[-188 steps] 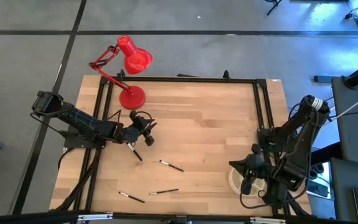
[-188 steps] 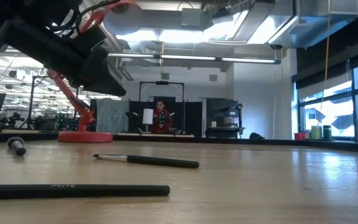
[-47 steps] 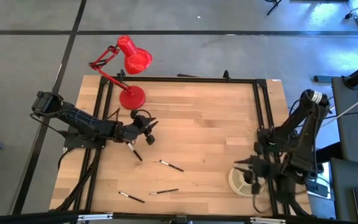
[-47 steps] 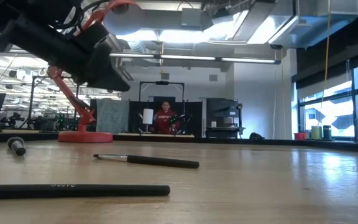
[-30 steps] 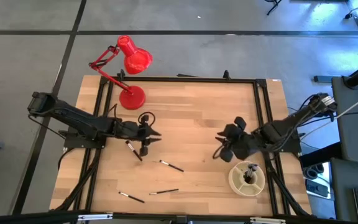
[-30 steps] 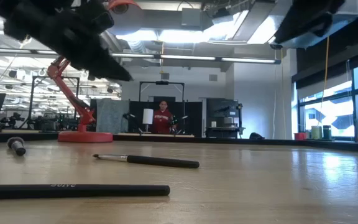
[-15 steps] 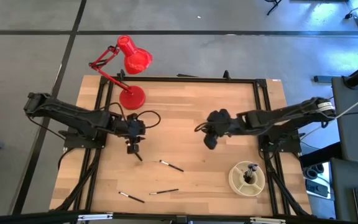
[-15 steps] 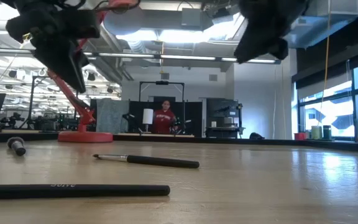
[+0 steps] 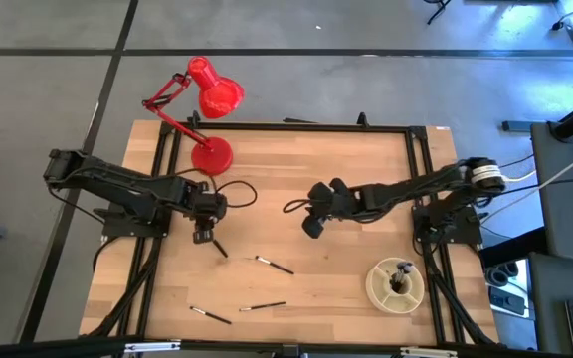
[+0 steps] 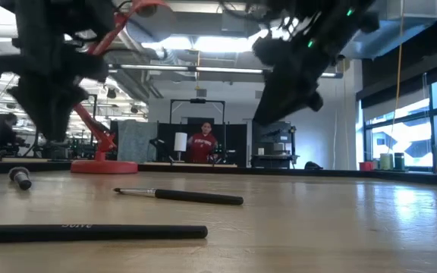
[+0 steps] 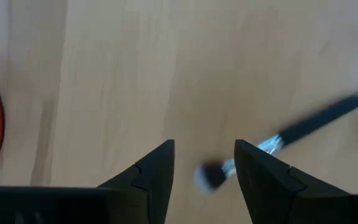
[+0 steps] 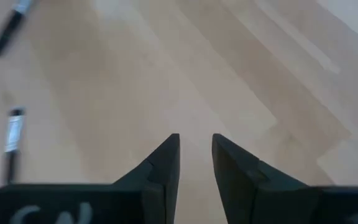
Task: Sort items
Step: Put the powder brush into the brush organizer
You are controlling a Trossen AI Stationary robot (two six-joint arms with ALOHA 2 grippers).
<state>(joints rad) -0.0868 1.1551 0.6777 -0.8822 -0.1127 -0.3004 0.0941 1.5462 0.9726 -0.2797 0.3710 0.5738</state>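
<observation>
Several thin black makeup brushes lie flat on the wooden table: one (image 9: 215,244) at the left, one (image 9: 275,266) in the middle, two (image 9: 263,306) (image 9: 210,315) by the near edge. My left gripper (image 9: 204,236) points down, open, right above the left brush; in the left wrist view its bristle head (image 11: 210,176) shows between the fingers, untouched. My right gripper (image 9: 311,225) hangs over the table's middle, slanting down, with a narrow gap (image 12: 195,146) and nothing in it.
A round cream dish (image 9: 376,289) with brushes standing in it sits at the near right. A red desk lamp (image 9: 212,155) stands at the far left, just beyond my left gripper. A person shows in the room behind the table (image 10: 202,145).
My left gripper has tipped from nearly level to pointing down and drawn back a little toward the table's left edge, over the left brush. My right gripper has swung from beside the dish toward the table's middle and left, sinking. No brush has moved.
</observation>
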